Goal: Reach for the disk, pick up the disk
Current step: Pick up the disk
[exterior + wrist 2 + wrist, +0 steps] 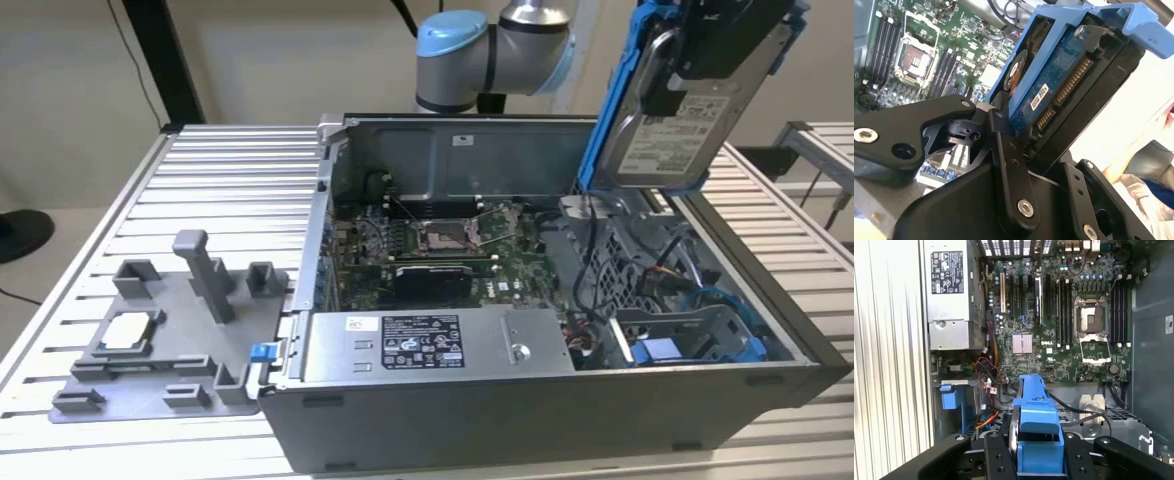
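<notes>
The disk (674, 120), a silver-grey drive with a white label in a blue bracket, hangs tilted in the air above the far right corner of the open computer case (534, 400) in the exterior view. My gripper (694, 75) is shut on it from above. In the second wrist view the disk (1054, 85) shows its blue circuit side and connector, clamped between the black fingers (1006, 170) of my gripper (1054, 130). In the first wrist view the bracket's blue edge (1036, 415) stands between the fingers of my gripper (1036, 445), above the motherboard (1064, 320).
Below the disk the case holds a power supply (427, 345), cables and a blue bay piece (667, 350). A grey fixture (160, 330) with a small white-topped part lies on the roller table (227, 170) at the exterior view's left. A person's sleeve (1139, 190) shows beside the arm.
</notes>
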### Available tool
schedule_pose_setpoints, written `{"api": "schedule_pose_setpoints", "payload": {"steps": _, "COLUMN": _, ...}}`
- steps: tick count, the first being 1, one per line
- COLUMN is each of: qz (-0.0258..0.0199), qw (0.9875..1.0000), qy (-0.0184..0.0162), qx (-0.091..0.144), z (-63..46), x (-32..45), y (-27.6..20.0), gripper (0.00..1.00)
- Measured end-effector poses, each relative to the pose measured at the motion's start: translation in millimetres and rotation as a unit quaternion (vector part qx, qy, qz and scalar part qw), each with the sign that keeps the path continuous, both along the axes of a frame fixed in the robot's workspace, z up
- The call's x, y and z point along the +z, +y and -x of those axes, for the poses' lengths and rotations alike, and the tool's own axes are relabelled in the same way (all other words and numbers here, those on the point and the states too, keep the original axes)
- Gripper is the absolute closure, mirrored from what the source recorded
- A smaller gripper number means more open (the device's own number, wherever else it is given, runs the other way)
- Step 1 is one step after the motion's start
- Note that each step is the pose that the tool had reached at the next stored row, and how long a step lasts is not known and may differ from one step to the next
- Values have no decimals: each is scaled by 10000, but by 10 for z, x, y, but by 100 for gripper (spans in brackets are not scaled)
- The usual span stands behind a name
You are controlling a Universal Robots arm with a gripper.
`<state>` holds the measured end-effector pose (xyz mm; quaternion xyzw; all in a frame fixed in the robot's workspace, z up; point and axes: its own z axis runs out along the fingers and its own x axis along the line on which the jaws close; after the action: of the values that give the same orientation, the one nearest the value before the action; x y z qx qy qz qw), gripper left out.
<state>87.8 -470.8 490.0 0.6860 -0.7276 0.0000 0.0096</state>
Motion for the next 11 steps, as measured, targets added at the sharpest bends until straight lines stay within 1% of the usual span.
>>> {"api": "schedule_pose_setpoints", "payload": {"steps": 11, "qz": 0, "qw": 10000, "qy": 0, "qx": 0, "z": 0, "x": -2, "y": -123, "gripper": 100}}
